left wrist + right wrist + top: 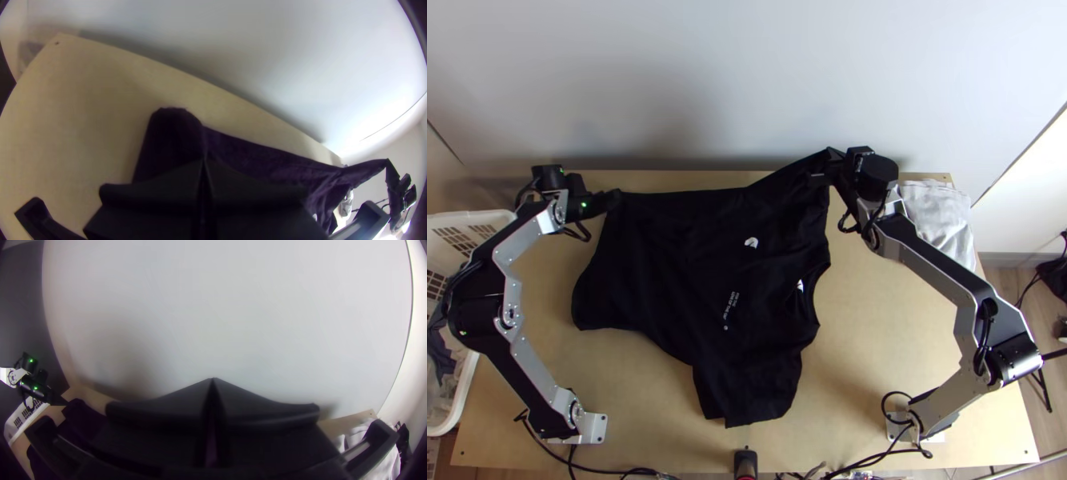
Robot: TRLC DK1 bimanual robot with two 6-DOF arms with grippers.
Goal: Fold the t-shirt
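The black t-shirt [691, 256] lies spread across the table, its collar to the right and one sleeve toward the near edge. At its far left corner, the left gripper [613, 197] is shut on the hem; in the left wrist view the left gripper [203, 163] pinches the dark cloth [173, 133]. The right gripper [821, 171] is shut on the shirt's far right part, lifted above the table; in the right wrist view the right gripper [213, 382] has its fingers together, with dark cloth [82, 418] off to one side.
A bunched white-grey cloth [939, 212] lies at the table's far right corner. A white basket [475, 220] holding cloth stands at the left edge. A pale wall [707, 88] rises behind the table. A dark object [745, 462] stands at the near edge.
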